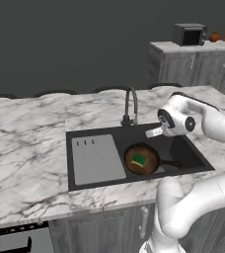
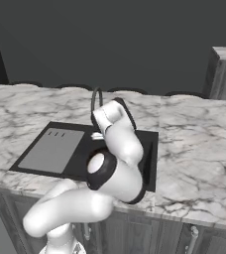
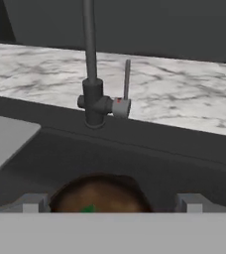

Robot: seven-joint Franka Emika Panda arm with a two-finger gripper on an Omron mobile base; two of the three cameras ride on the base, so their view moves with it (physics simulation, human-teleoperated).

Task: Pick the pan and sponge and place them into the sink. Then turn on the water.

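Pan (image 1: 141, 159) sits in the sink (image 1: 183, 150) with the sponge (image 1: 138, 160) inside; gripper (image 3: 110, 202) hangs above, fingers wide apart, facing the faucet (image 3: 91, 84).

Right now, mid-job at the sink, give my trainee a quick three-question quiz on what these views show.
1. True or false: the sponge lies inside the pan.
2. Where is the pan? A) on the marble counter B) in the sink basin C) on the drainboard
3. Which part of the task looks left to do, judging from the faucet?

Key:
1. True; the green sponge rests on the pan's brown interior.
2. B.
3. Turning on the water: no stream falls from the spout, and the gripper, fingers spread and empty, faces the faucet's lever.
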